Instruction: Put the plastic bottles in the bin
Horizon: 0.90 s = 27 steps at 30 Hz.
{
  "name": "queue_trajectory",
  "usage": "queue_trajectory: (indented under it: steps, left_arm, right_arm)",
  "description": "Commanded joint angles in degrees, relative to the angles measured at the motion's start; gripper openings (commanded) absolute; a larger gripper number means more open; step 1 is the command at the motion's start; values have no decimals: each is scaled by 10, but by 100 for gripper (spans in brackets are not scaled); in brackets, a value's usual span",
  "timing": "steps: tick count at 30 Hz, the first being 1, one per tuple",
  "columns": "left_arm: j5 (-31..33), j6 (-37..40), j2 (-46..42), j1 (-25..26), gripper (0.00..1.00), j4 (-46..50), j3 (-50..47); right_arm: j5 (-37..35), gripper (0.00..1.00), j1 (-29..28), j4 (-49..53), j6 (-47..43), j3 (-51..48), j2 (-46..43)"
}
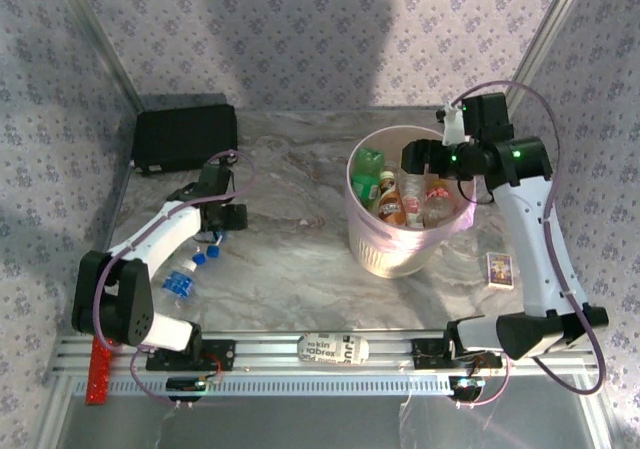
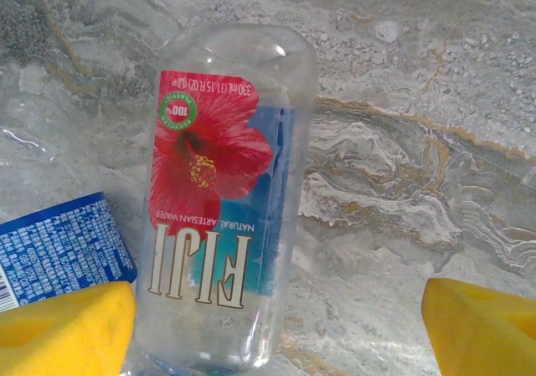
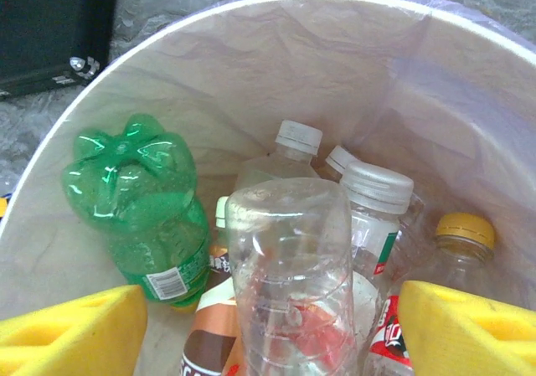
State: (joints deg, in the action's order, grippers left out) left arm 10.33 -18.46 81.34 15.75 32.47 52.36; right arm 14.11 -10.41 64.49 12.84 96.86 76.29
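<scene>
The job looks mostly done. The large pale pink translucent round plastic bin (image 3: 209, 66) already holds a heap of bottles. A green ribbed plastic bottle (image 3: 138, 200) lies against the wall, out past the left finger of the right gripper (image 3: 268, 317). Several clear bottles with white caps (image 3: 377, 188) and one with a yellow cap (image 3: 465, 229) lie ahead of the jaws and towards the right finger. That gripper hangs over the bin mouth with its jaws wide. A clear plastic bottle with a red label (image 3: 289, 284) stands base-up between them, with a gap on each side, so I judge it released rather than held.

What remains sits at the other arm. The left gripper (image 2: 276, 309) is low over the marbled grey table (image 2: 402, 141) with its jaws wide open and gripping nothing. A clear Fiji bottle with a red flower label (image 2: 222, 200) lies on the table between them, close to the left finger and well apart from the right. Just outside the left finger is another clear bottle with a blue printed label (image 2: 59, 250). It lies close enough to get in the way of a clean close. The overhead view shows at least two blue caps (image 1: 206, 256) there, and I cannot count further.

A flat black rectangular case (image 1: 185, 137) lies beyond the left jaws, and a small picture card (image 1: 499, 269) lies beside the bin. Neither blocks the way to the bin.
</scene>
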Motion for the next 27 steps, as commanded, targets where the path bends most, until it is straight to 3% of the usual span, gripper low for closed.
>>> queue_trajectory:
  steps: [1,7,14,21,27]
  left_arm:
    - [0,4,12,-4,87,-10,-9]
    - [-4,-6,22,-6,85,-8,-10]
    - [-13,-20,23,-7,84,-10,-21]
    - [-17,-24,10,-7,86,-11,-29]
    - [1,-21,-22,-9,93,5,-22]
  right_arm:
    - [1,75,-3,0,3,-4,1]
    - [22,61,-12,-34,19,-47,5]
    - [15,54,-12,-61,25,-99,20]
    - [2,55,-8,-53,20,-81,27]
    - [6,72,-3,-40,17,-39,3]
